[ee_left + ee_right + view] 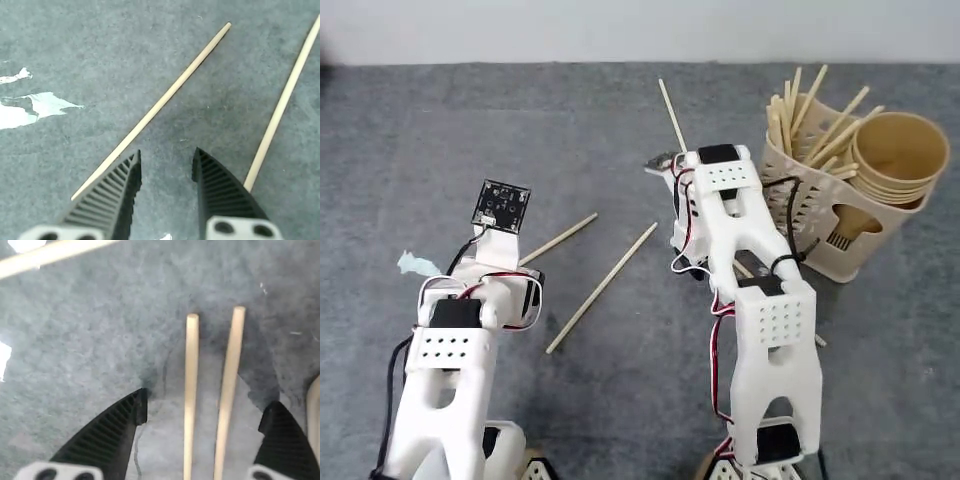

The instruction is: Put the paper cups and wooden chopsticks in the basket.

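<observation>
The left pincer (167,151) hangs open over the grey mat (440,130), well away from the basket (820,255). One chopstick (165,96) slips under its finger, a second chopstick (281,105) lies beside it, and a pale scrap (45,105) is nearby. The right pincer (207,397), open wide nearer the basket, straddles two chopsticks (191,390), both cut off. The basket holds stacked cups (905,150) and chopsticks (782,125); a cable (788,225) crosses its side.

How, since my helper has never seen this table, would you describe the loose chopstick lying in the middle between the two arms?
On the grey table, look in the open gap between the two white arms. The middle chopstick slants there alone, fully exposed. The neighbouring chopstick disappears under the left arm, and the far chopstick pokes out beyond the right arm.
</observation>
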